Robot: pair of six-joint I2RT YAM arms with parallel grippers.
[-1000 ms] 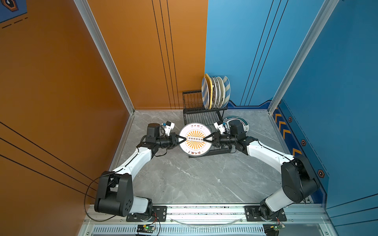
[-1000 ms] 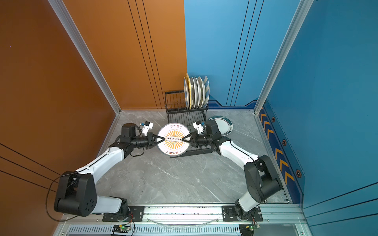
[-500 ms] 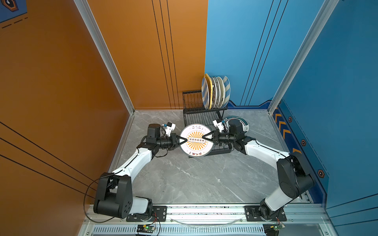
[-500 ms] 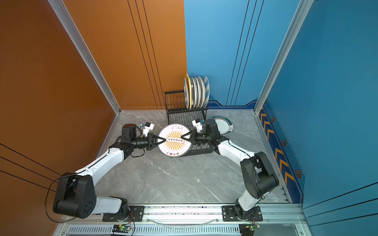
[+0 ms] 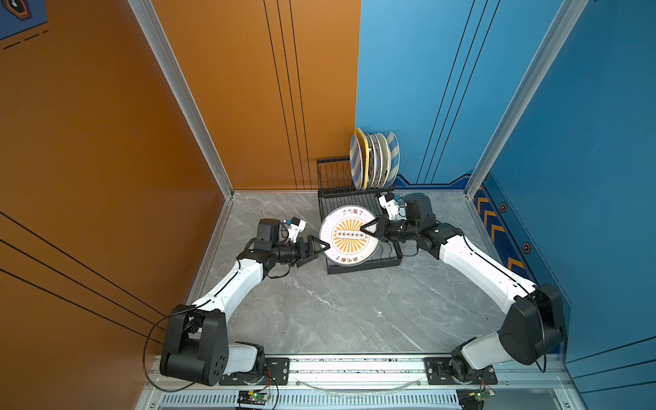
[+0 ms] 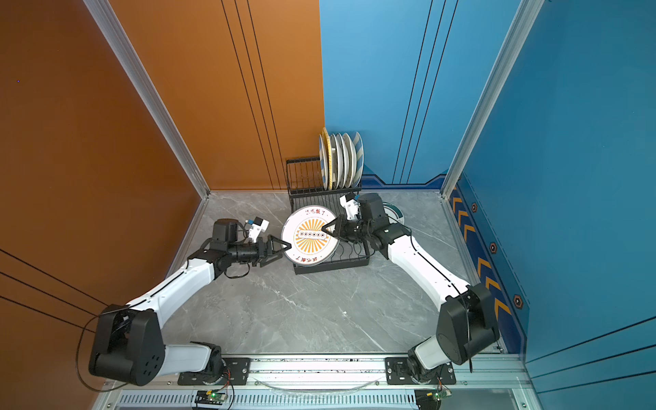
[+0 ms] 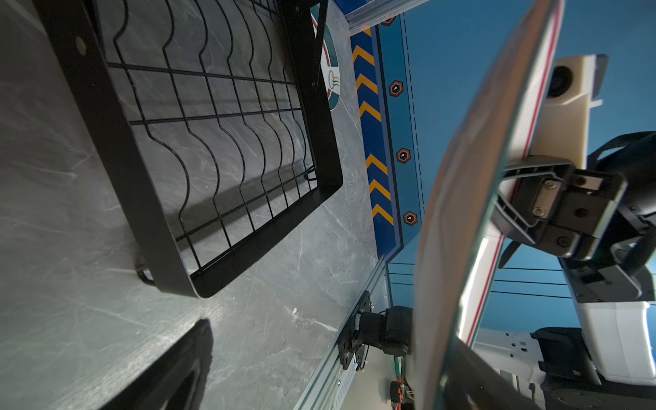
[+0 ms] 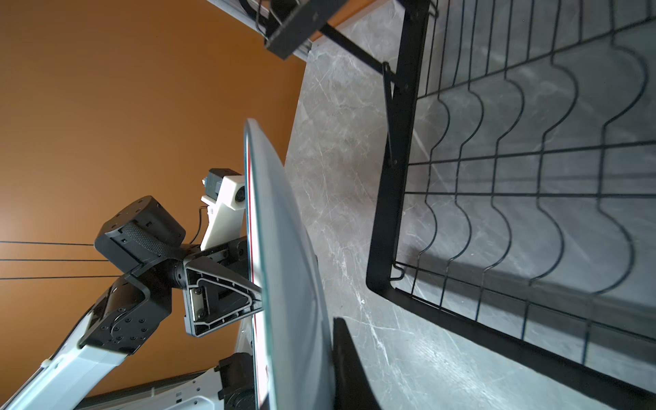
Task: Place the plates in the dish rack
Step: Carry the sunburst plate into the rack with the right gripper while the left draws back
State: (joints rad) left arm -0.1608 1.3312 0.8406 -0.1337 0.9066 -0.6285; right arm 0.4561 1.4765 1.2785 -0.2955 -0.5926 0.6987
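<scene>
Round white plate with an orange sunburst print (image 5: 349,236), held face up and close to level over the low flat tier of the black wire dish rack (image 5: 362,268). It appears lifted clear of the wires rather than resting on them. That tier is a grid of wavy wires (image 7: 220,142), whose dips likely serve as slots for plates stood on edge.

The right gripper (image 5: 365,234) pinches the plate's right rim, one finger across the printed face and the other beneath it. By the look of it, this arm alone carries the weight. The left gripper (image 5: 321,252) sits at the opposite rim with its jaws spread wide. One finger (image 8: 220,294) lies against the rim on the printed side, and the other stands well apart below, gripping nothing. This reads as a handover, probably made so the right arm can tip the plate upright into a slot.

Behind, on the rack's raised tier beside a tall barred basket (image 5: 332,174), a row of plates (image 5: 374,159) stands on edge. It holds blue-striped plates at each end, a yellow woven one and white ones between. A green-rimmed plate (image 6: 395,213) lies flat on the grey marble table (image 5: 337,312) beside the rack, partly hidden by the right arm, not yet loaded.
</scene>
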